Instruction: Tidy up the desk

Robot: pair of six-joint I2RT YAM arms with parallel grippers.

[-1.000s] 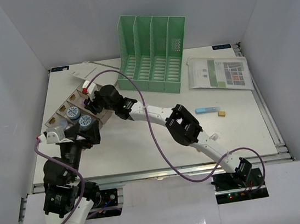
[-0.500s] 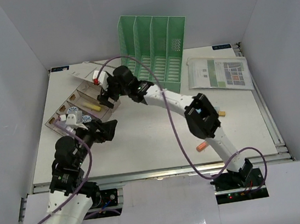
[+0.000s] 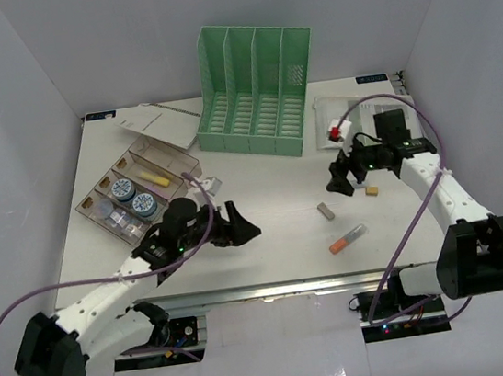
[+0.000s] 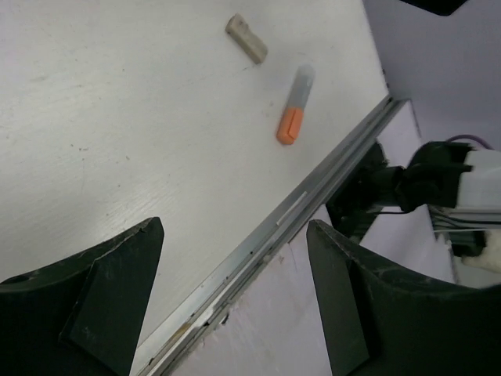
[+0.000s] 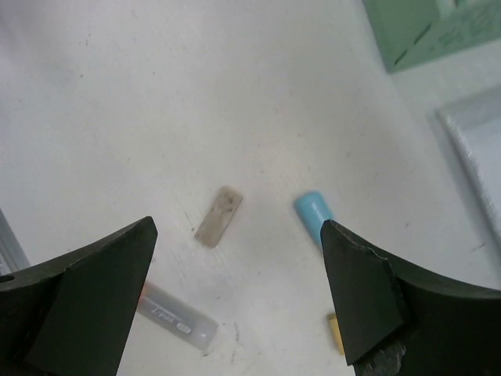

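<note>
The white desk (image 3: pixel 259 178) carries a grey stub (image 3: pixel 326 211), an orange-and-clear marker (image 3: pixel 347 238) and a small yellow piece (image 3: pixel 373 191) at its right middle. My left gripper (image 3: pixel 245 226) hovers low near the front edge, open, with nothing between its fingers. The left wrist view has the left gripper (image 4: pixel 233 227) over the front rail (image 4: pixel 313 196), with the stub (image 4: pixel 246 37) and marker (image 4: pixel 293 116) beyond. My right gripper (image 3: pixel 341 181) is open above the stub (image 5: pixel 218 216), a blue cap (image 5: pixel 315 210) and the marker (image 5: pixel 176 317), the right gripper (image 5: pixel 236 225) holding nothing.
A green file rack (image 3: pixel 257 90) stands at the back centre. A clear compartment box (image 3: pixel 136 189) with tape rolls and small items sits at the left. Printed sheets (image 3: pixel 382 120) lie at the back right, more paper (image 3: pixel 145 120) at the back left.
Both arms left the compartment box. The right arm swung to the desk's right side and its gripper opened. The left arm stretched rightward along the front.
</note>
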